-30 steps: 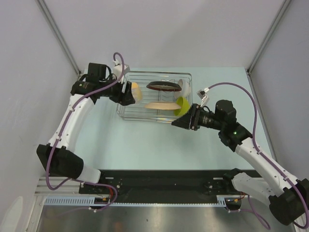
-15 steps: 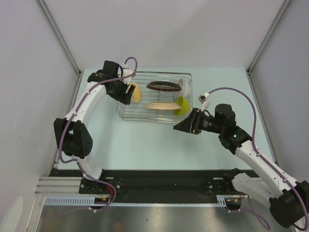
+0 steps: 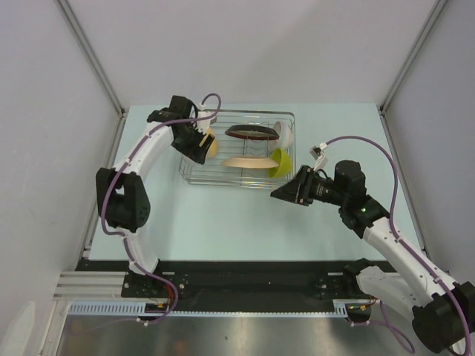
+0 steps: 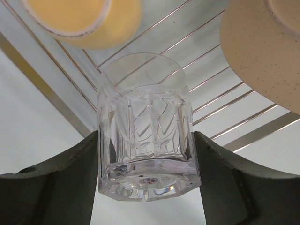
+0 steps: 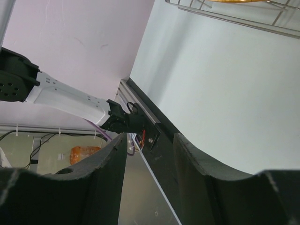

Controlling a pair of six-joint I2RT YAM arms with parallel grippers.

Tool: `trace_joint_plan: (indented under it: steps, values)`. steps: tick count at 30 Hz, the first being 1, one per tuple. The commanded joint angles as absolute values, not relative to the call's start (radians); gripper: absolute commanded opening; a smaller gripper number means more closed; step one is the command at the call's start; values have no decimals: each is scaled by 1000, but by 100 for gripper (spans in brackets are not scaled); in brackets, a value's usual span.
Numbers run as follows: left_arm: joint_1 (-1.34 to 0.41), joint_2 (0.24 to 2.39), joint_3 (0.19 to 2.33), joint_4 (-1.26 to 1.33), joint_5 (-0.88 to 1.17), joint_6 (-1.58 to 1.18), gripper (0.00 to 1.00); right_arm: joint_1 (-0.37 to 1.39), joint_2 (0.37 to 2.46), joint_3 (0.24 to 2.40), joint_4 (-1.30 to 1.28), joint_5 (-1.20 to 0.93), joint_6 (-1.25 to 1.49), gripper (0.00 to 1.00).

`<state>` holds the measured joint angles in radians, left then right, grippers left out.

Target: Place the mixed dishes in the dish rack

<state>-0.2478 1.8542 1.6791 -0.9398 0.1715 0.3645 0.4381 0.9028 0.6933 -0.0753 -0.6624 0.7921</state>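
Observation:
My left gripper (image 3: 199,145) is shut on the small clear glass (image 4: 145,140) and holds it over the left end of the dish rack (image 3: 194,175), next to the yellow mug (image 3: 211,142). In the left wrist view my gripper (image 4: 145,180) clamps the glass near its base, with the mug (image 4: 84,18) and the beige patterned plate (image 4: 267,51) beyond. The rack holds the red-rimmed plate (image 3: 249,132), beige plate (image 3: 249,162), white bowl (image 3: 283,131) and lime-green bowl (image 3: 280,162). My right gripper (image 3: 276,193) is open and empty, off the rack's front right corner.
The rack's wires (image 4: 211,108) lie right below the glass. The right wrist view shows the rack's near edge (image 5: 234,18) at the top and the black base rail (image 5: 154,136) past my fingers. Grey walls close the table on three sides.
My left arm has swung in toward the rack and lowered the glass, beside the mug. My right gripper has drawn back slightly from the rack.

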Motion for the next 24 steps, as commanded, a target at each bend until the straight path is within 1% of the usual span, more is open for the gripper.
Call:
trace_joint_plan:
  steps: [1,13,14,15,17,18,19,21,22,23,24]
  values:
    - [-258,1884,1667,-907,212,390,0,430,902,690,-34,-689,802,49]
    - [-262,2014,1743,-926,213,402,0,425,900,681,-34,-689,811,49]
    - [-262,2020,1746,-930,213,403,2,423,900,681,-34,-689,811,49]
    - [-264,2028,1752,-931,213,405,11,423,900,683,-34,-689,811,49]
    - [-264,2033,1750,-928,212,400,22,423,904,683,-32,-689,810,48]
    - [-262,2028,1749,-924,212,400,35,423,905,681,-34,-690,810,48]
    - [-265,2025,1746,-920,216,399,47,423,907,680,-34,-690,810,49]
    - [-267,2011,1735,-914,218,399,67,423,905,675,-32,-692,811,49]
    - [-268,2008,1730,-911,216,399,73,423,904,672,-31,-692,813,49]
    - [-268,2002,1721,-907,215,400,89,423,902,670,-29,-695,813,49]
    - [-268,1999,1717,-904,213,400,97,423,902,669,-29,-695,815,49]
